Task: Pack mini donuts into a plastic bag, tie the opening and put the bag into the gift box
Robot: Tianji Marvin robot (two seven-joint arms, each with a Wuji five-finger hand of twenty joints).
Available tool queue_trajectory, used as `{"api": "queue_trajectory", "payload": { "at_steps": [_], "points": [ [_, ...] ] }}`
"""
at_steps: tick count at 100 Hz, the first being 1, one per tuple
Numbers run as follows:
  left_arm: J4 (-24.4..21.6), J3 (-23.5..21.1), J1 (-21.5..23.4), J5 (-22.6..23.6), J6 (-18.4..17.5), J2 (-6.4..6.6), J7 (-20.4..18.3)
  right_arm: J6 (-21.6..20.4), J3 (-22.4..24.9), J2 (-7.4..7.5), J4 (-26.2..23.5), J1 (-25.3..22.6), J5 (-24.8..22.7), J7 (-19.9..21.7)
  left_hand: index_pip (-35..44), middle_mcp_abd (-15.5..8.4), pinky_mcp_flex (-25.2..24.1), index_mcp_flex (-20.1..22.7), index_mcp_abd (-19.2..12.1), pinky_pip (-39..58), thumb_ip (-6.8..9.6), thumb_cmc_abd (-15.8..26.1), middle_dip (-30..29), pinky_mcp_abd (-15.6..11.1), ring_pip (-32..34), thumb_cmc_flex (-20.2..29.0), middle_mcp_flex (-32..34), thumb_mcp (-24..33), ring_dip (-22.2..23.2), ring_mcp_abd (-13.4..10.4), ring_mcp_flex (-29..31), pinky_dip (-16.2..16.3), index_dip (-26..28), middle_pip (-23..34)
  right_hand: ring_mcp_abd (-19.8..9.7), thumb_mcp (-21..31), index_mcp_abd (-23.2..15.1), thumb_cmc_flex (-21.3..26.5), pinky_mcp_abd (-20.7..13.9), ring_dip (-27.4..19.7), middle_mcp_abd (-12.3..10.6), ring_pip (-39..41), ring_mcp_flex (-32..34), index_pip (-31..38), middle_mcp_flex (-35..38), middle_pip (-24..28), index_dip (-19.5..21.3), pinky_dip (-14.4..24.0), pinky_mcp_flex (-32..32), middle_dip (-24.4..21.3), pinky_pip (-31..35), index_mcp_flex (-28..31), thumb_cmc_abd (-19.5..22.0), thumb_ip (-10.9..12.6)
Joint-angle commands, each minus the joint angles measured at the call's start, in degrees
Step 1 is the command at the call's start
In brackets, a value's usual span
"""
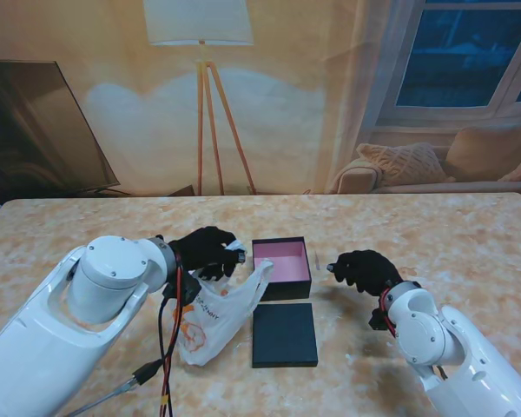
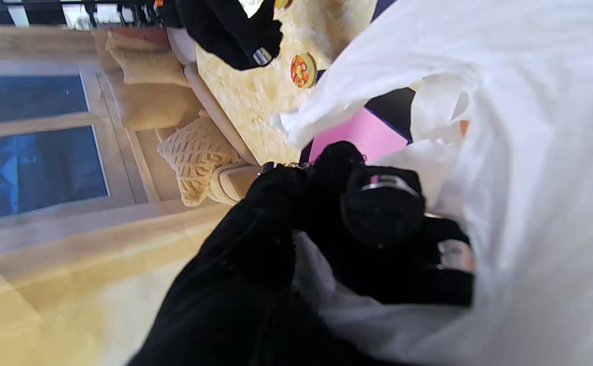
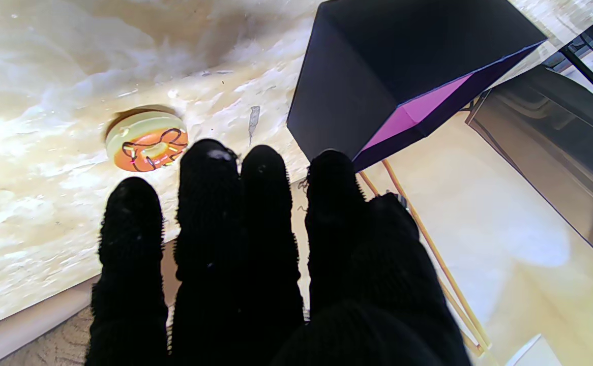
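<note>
Right hand, fingers straight and side by side, grips nothing, hovering near a mini donut on the table beside the open gift box. Left hand pinches the plastic bag rim w/ closed fingers. Risk: the small flat donut may skid away under the fingertips, or the bag mouth sags shut.

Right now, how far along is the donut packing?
Early. The left hand grips the plastic bag by its mouth, untied. One mini donut lies on the table just beyond the right hand, not yet grasped. The gift box sits open, its lid beside it.
</note>
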Motion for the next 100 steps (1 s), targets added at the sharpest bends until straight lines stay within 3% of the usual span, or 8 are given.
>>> {"api": "queue_trajectory", "payload": {
  "at_steps": [1, 21, 49, 54, 62, 72, 87, 100],
  "points": [
    [-1.37, 0.80, -0.61, -0.45, 1.25, -1.63, 1.47, -0.31, -0.01, -0.42, -0.34, -0.73, -0.15, 0.52, 1.74, 0.64, -0.88, -2.23, -1.96, 1.36, 1.70, 2.18, 0.26, -1.85, -0.90, 3.22, -1.62, 1.04, 1.45, 1.63, -0.63, 1.52, 1.51, 0.18, -0.32, 0.09, -1.27, 2.71, 0.78, -1.00, 0.43, 0.75, 0.52, 0.31, -0.41, 0.48, -0.25, 0.43, -0.21, -0.44, 0.32, 1.07, -0.04, -0.59],
    [-1.48, 1.81, -2.33, -4.85, 6.29, -4.32, 7.42, -0.95, 0.61, -0.45, -0.73, -1.33, -0.57, -0.01, 1.54, 0.56, -2.46, -2.63, -0.18, -1.32, 1.49, 2.17, 0.52, -0.71, -2.66, 3.22, -2.32, 1.58, 1.96, 2.01, -1.75, 3.59, 0.75, 0.21, -0.29, 0.11, -1.32, 2.73, 0.79, -0.99, 0.30, 0.78, 0.57, 0.28, -0.39, 0.51, -0.31, 0.44, -0.16, -0.43, 0.34, 1.07, -0.05, -0.58],
    [-3.51, 1.17, -2.84, -9.51, 10.92, -6.67, 11.84, -3.06, 1.90, -0.24, -2.17, -1.77, -1.08, 0.59, 1.55, 0.46, -2.74, -2.98, -0.41, -2.93, 1.44, 2.34, 0.11, -0.42, -4.20, 3.22, -2.47, 1.39, 1.70, 1.98, -1.90, 4.75, 0.68, -0.32, -0.36, 0.15, -1.32, 2.94, 0.64, -0.91, 0.33, 0.91, 0.47, -0.19, -0.56, 0.49, -0.74, 0.42, -0.12, -0.40, 0.32, 0.21, -0.36, -0.59],
    [-3.97, 1.20, -2.93, -9.96, 11.45, -7.00, 12.46, -3.55, 2.14, -0.20, -2.54, -1.87, -1.04, 0.77, 2.02, 0.42, -2.62, -3.23, -1.86, -3.47, 1.38, 2.40, -0.02, -0.51, -4.59, 3.22, -2.50, 1.29, 1.54, 1.79, -1.91, 4.74, 0.93, -0.41, -0.34, 0.16, -1.37, 3.02, 0.63, -0.84, 0.52, 1.07, 0.48, -0.40, -0.61, 0.54, -1.04, 0.42, -0.12, -0.36, 0.33, -0.01, -0.47, -0.61],
    [-4.57, 1.24, -3.15, -10.97, 12.78, -7.90, 14.10, -4.52, 2.50, -0.09, -3.08, -1.94, -0.77, 1.36, 1.46, 0.36, -2.69, -3.18, -0.14, -4.50, 1.39, 2.58, -0.37, -0.33, -5.62, 3.22, -2.73, 1.38, 1.11, 1.91, -2.13, 4.54, 0.15, -0.84, -0.49, 0.15, -1.34, 3.16, 0.57, -0.67, 0.59, 1.43, 0.51, -0.75, -0.61, 0.69, -1.52, 0.45, 0.01, -0.26, 0.41, -0.50, -0.73, -0.66],
    [-4.62, 1.29, -3.57, -13.42, 13.50, -9.25, 16.35, -5.74, 2.85, 0.03, -3.67, -1.88, 0.28, 2.35, 2.34, 0.23, -3.25, -3.56, -2.29, -6.63, 1.31, 2.62, -0.98, 0.24, -7.41, 3.22, -3.00, 1.30, 0.50, 2.09, -2.62, 4.24, 0.28, -1.48, -0.98, 0.16, -1.87, 3.78, 0.16, 0.07, 0.29, 2.89, 0.70, -1.12, -0.66, 1.43, -3.02, 0.50, 0.22, 0.24, 0.48, -2.03, -1.70, -0.84],
    [-3.88, 1.94, -4.29, -16.06, 14.35, -11.45, 20.22, -7.70, 3.48, 0.22, -4.30, -1.57, 2.81, 4.31, 2.85, 0.04, -5.00, -4.01, -3.04, -9.62, 1.17, 2.84, -2.02, 0.94, -10.08, 3.22, -3.59, 1.08, -0.17, 2.69, -3.89, 4.18, 0.05, -2.77, -2.36, 0.32, -1.54, 5.62, -0.53, 1.01, -1.59, 4.41, 1.20, -1.58, -0.70, 2.84, -12.26, 0.59, 1.12, 1.29, 0.79, -9.23, -4.31, -1.09],
    [-2.96, 2.53, -4.64, -16.80, 14.83, -12.76, 22.58, -8.97, 4.16, 0.29, -4.80, -1.64, 4.64, 5.27, 3.09, 0.12, -5.68, -4.14, -3.16, -10.90, 1.13, 2.94, -2.51, 1.23, -11.19, 3.22, -3.79, 1.03, -0.30, 3.06, -4.33, 4.48, -0.09, -3.32, -2.82, 0.73, 3.30, 4.33, -0.87, 1.39, -2.06, 4.72, 0.83, -5.76, -1.58, 3.01, -20.83, 0.64, 1.28, 1.38, 0.90, -14.52, -4.29, -0.81]
  ]
}}
